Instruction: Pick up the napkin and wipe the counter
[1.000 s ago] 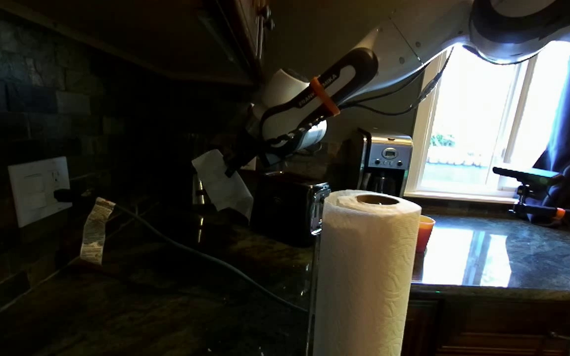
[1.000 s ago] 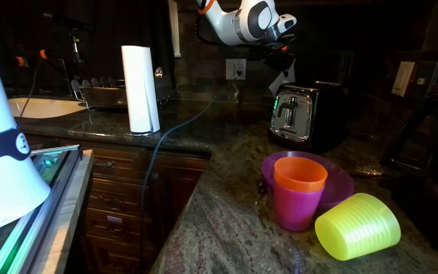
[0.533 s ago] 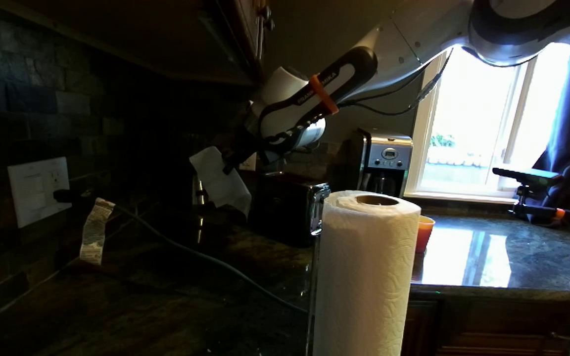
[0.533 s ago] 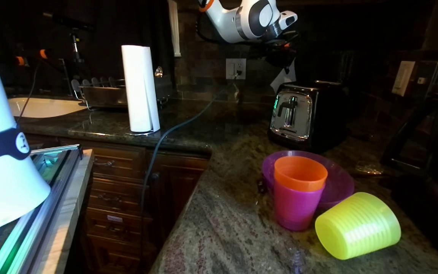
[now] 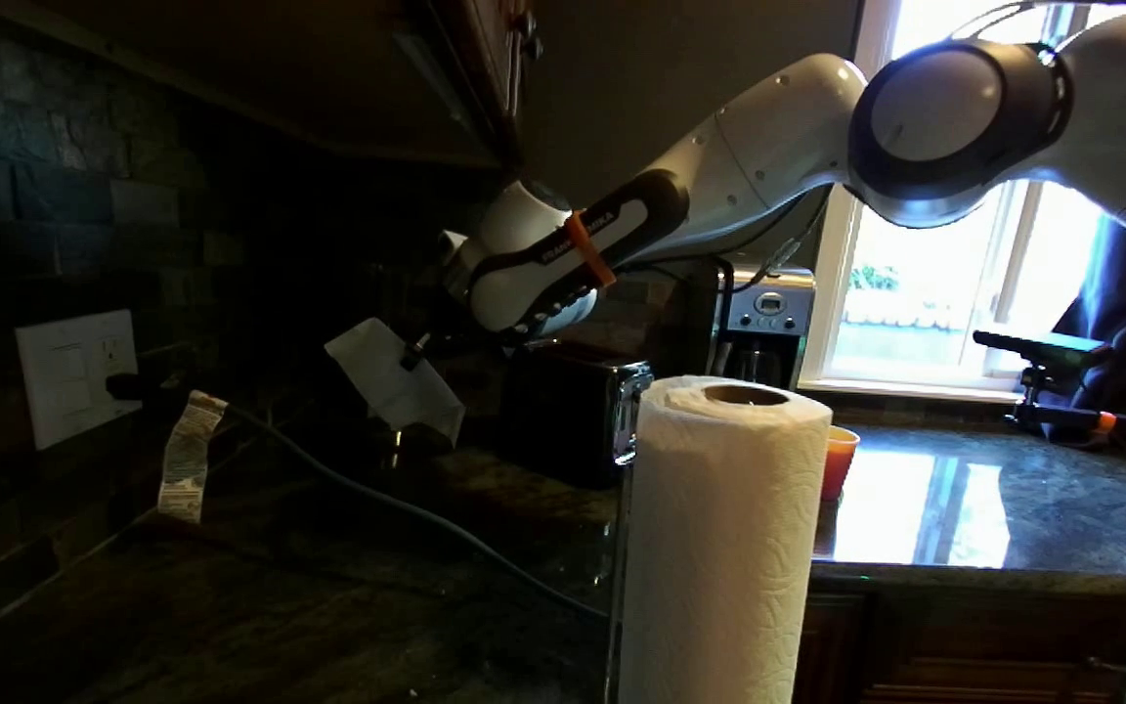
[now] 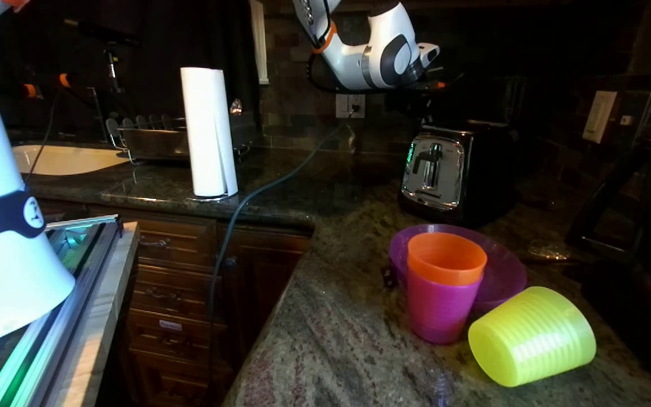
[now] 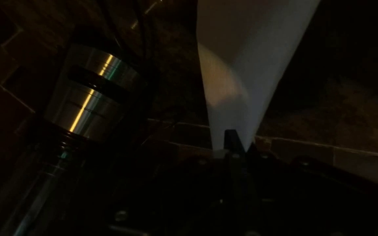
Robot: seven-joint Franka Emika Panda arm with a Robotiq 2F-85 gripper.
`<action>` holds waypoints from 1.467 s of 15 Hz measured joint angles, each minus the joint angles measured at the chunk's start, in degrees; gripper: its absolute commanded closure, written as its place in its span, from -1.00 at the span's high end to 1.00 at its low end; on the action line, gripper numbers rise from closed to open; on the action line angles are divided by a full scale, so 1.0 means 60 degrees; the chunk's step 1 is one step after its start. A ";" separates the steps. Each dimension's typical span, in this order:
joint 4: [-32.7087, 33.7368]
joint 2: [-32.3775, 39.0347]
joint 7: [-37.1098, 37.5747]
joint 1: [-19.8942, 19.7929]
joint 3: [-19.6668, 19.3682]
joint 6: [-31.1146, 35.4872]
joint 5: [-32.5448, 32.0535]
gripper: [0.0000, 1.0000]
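Observation:
The napkin point(image 5: 397, 381) is a white folded sheet, hanging tilted in the air above the dark counter point(image 5: 328, 606). My gripper point(image 5: 414, 352) is shut on its upper part. In the wrist view the napkin point(image 7: 235, 75) spreads away from the dark fingertips point(image 7: 240, 144), which pinch its narrow end. The napkin's lower edge appears apart from the counter, though it is dark there. In an exterior view the gripper point(image 6: 424, 107) is a dark shape behind the toaster, and the napkin is hidden. The counter also shows there with a granite surface point(image 6: 314, 328).
A paper towel roll point(image 5: 729, 548) stands in front. A black toaster point(image 5: 563, 411) is beside the napkin. A cable point(image 5: 426, 518) crosses the counter. A cupboard point(image 5: 470, 88) hangs above. A steel cylinder point(image 7: 87, 95) is near the gripper. Stacked cups point(image 6: 444, 294) stand and a yellow cup point(image 6: 532, 336) lies on its side farther off.
The arm has lowered. My gripper, still holding the napkin, has moved down and toward the tiled wall. In an exterior view the napkin has passed out of sight behind the toaster.

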 measured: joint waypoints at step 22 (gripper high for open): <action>0.5912 0.4177 -0.5319 0.0024 0.1332 -0.3260 0.1324 -0.99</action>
